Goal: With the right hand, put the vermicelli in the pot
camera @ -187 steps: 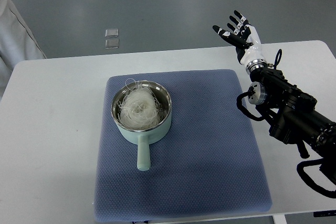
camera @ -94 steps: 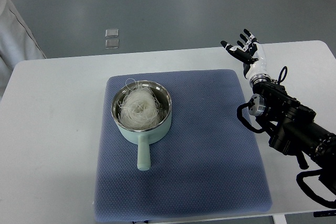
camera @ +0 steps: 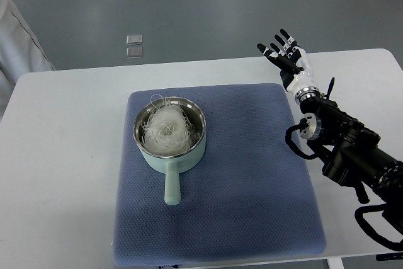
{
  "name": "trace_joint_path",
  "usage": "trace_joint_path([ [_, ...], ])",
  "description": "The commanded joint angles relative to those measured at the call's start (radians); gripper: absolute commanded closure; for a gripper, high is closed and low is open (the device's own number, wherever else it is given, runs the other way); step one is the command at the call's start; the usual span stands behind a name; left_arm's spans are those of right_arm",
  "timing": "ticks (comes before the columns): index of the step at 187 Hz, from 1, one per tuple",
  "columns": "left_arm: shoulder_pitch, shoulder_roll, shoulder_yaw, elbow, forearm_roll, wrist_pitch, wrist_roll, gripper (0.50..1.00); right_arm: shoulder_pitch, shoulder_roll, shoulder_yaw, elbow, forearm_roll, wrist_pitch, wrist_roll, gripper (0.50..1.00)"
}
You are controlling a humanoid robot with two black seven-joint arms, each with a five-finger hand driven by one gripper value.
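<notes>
Vermicelli (camera: 167,128): lying inside the pot (camera: 170,154) on the blue mat (camera: 252,187), left of centre. Right hand (camera: 286,61): hovering far right over the worktop (camera: 63,155), fingers (camera: 277,45) spreading, holding nothing.

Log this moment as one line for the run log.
right hand: open, empty, over table's far right edge | vermicelli: in pot | pot: on blue mat | left arm: out of view

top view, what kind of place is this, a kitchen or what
Likely a lab or test room, not a kitchen: a plain white table on bare grey floor, a blue mat laid as a work area, and one pot of vermicelli.
</notes>
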Motion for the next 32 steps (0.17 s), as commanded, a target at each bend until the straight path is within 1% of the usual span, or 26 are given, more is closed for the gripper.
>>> trace_joint_path([
  [1, 0.0, 0.0, 0.0, 0.0, 0.0, 0.0, 0.0, 0.5, -0.005, 0.0, 0.001, 0.0, -0.001, 0.0, 0.0, 0.572],
  [32, 0.0, 0.0, 0.0, 0.0, 0.0, 0.001, 0.0, 0.5, -0.005, 0.0, 0.001, 0.001, -0.001, -0.006, 0.001, 0.572],
])
